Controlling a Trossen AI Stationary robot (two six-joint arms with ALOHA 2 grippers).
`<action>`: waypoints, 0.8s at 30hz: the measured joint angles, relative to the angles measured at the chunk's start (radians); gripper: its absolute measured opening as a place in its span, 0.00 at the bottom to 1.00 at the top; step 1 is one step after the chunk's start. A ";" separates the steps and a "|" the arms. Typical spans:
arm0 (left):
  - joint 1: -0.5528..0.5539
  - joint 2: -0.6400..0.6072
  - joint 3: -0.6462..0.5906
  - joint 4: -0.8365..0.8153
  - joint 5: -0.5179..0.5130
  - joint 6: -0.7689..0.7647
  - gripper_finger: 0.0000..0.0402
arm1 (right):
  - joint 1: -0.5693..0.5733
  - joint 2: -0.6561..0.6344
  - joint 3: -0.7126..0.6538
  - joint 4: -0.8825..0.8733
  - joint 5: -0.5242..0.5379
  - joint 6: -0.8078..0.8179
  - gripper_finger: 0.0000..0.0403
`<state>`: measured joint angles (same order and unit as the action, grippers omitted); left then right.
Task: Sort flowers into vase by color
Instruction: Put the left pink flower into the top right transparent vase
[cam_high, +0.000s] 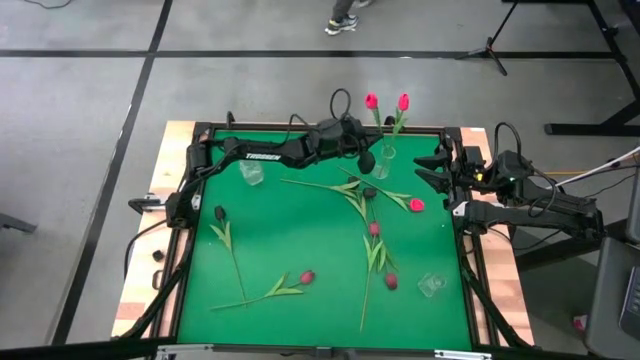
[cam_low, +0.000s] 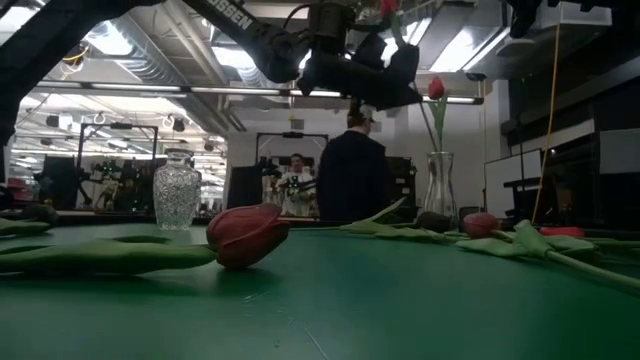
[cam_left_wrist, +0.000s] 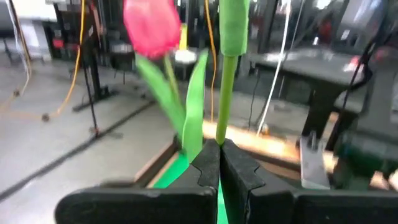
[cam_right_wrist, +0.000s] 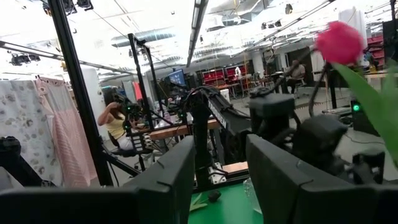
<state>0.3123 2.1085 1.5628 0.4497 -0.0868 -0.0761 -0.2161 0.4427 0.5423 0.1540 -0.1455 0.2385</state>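
My left gripper (cam_high: 366, 157) (cam_low: 365, 80) (cam_left_wrist: 219, 149) hovers at the table's far edge beside a tall glass vase (cam_high: 385, 156) (cam_low: 438, 185) and is shut on a tulip stem. A pink tulip (cam_low: 436, 88) (cam_left_wrist: 152, 25) stands with its stem in that vase. Two pink heads (cam_high: 372, 100) (cam_high: 403, 102) show above the far edge. Several more tulips lie flat on the green mat, among them a pink one (cam_high: 416, 204), a black one (cam_high: 219, 213) and a maroon one (cam_high: 307, 276) (cam_low: 245, 235). My right gripper (cam_high: 432, 168) (cam_right_wrist: 221, 162) waits open at the right edge. My left gripper pinches the thin green stem (cam_left_wrist: 220, 134) of a tulip between its two fingers, which lie across it. The stem rises upright above the fingers and its head leaves the wrist view at the top. The tulip is lifted clear of the mat; its lower end is hidden by the fingers.
A cut-glass vase (cam_high: 252, 173) (cam_low: 177, 190) stands at the far left of the mat and a small glass (cam_high: 432, 285) at the near right. A raised black frame (cam_high: 300, 128) rims the mat. A person (cam_low: 350, 175) stands beyond the far edge.
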 joint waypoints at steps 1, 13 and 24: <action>0.000 0.002 0.002 -0.016 0.000 0.000 0.00 | 0.000 0.000 0.000 0.000 0.000 0.001 0.36; -0.004 0.004 0.004 -0.027 0.003 0.000 0.00 | 0.000 0.000 0.000 0.001 0.006 0.001 0.36; -0.004 0.015 0.010 -0.013 0.030 -0.005 0.00 | 0.000 0.000 0.000 0.001 0.007 0.001 0.36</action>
<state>0.3080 2.1236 1.5725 0.4364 -0.0564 -0.0806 -0.2161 0.4427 0.5423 0.1555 -0.1387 0.2394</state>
